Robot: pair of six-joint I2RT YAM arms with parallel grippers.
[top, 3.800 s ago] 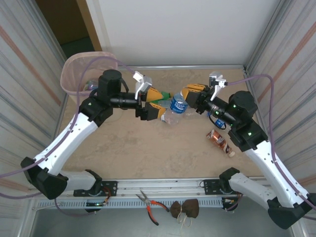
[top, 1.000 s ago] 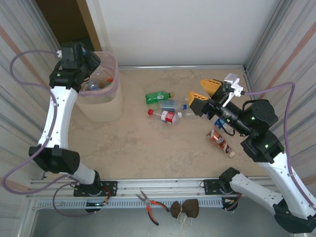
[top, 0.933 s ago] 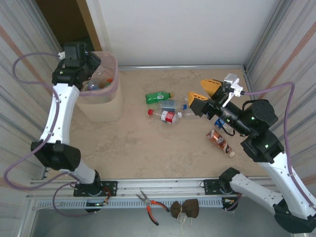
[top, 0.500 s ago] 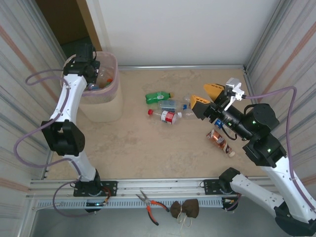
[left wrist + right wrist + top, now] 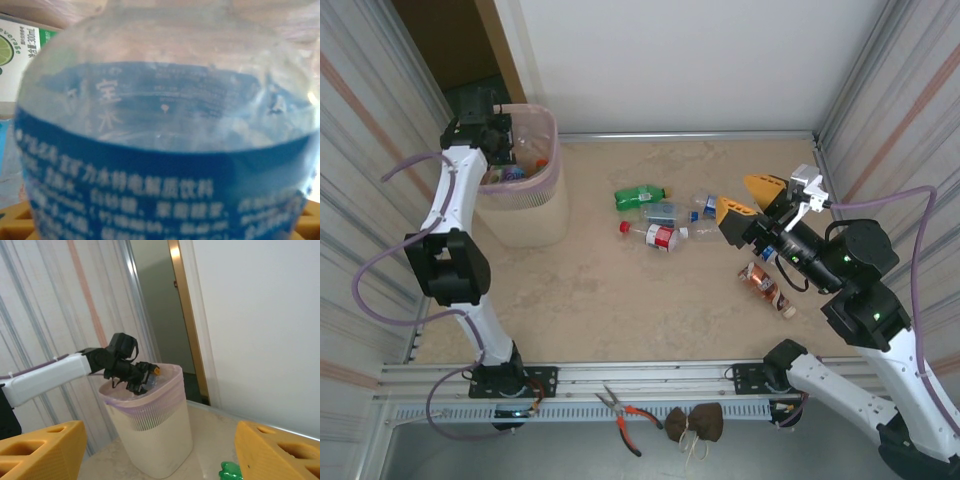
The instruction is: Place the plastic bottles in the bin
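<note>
Table (image 5: 620, 300): beige stone-patterned top, pale panels on three sides. Left arm (image 5: 452, 210): white links and black joints, reaching along the left wall to the far-left corner. Right arm (image 5: 868, 310): same build, raised over the right side of the table, wrist turned toward the centre. Bin (image 5: 530, 215): cream, opaque, with a translucent pale pink liner over its rim, upright in the far-left corner, with several bottles in the bin (image 5: 515, 165) showing coloured caps and labels. Left gripper (image 5: 488, 133): black head over the bin's mouth, just inside its left rim. A clear blue-labelled bottle (image 5: 160, 165) sits right against the wrist camera, with yellow finger pads (image 5: 10, 227) visible at the lower corners. Whether the jaws clamp it or stand free of it cannot be told. Right gripper (image 5: 746, 198): yellow fingers well apart, nothing between them, hanging above the table to the right of the loose bottles. Loose bottles, table centre, all on their sides: green bottle (image 5: 642, 197) farthest back; clear bottle with blue label (image 5: 663, 212) just beside it; red-labelled bottle (image 5: 656, 236) with a red cap, nearest the arm bases; small clear bottle with blue cap (image 5: 705, 204) to their right, near the right gripper. Separate item: brown-orange bottle (image 5: 766, 288), on its side beneath the right arm, well apart from the cluster. Pliers (image 5: 625, 410): red-handled, lying on the near rail between the arm bases.
</note>
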